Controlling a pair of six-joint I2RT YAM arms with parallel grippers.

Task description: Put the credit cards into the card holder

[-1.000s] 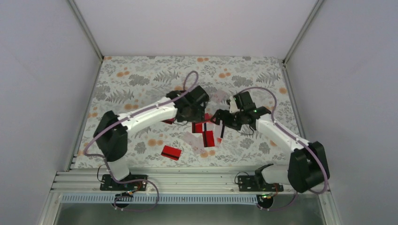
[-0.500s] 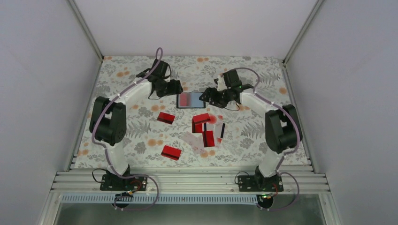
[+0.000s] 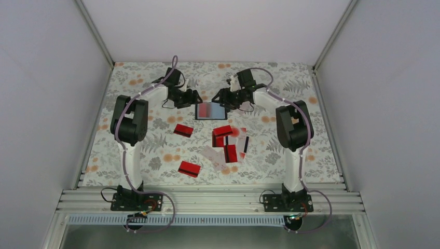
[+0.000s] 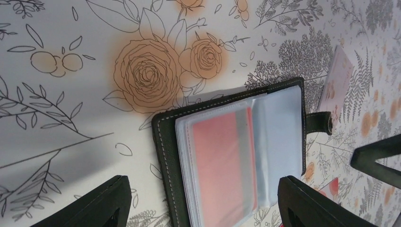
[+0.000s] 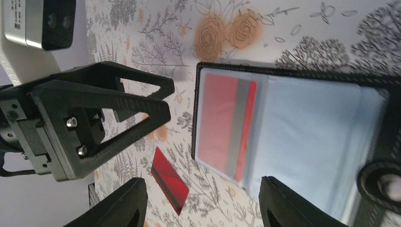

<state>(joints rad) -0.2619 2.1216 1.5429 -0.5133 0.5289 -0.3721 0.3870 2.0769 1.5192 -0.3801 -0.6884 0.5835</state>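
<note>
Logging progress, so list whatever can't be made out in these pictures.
Top view: the cards overlap in a pile, and the clear ones are too faint to count.
Top view: the holder pockets are small and blurred.
Left wrist: holder's lower end cut off by the bottom edge.
Right wrist: holder's far end cut off by the right edge.

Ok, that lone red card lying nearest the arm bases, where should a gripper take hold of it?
Grip the red card across its short width, one finger on each long edge, coming straight down from above. It lies flat and thin with nothing touching it, so probably only its edges offer a hold.
</note>
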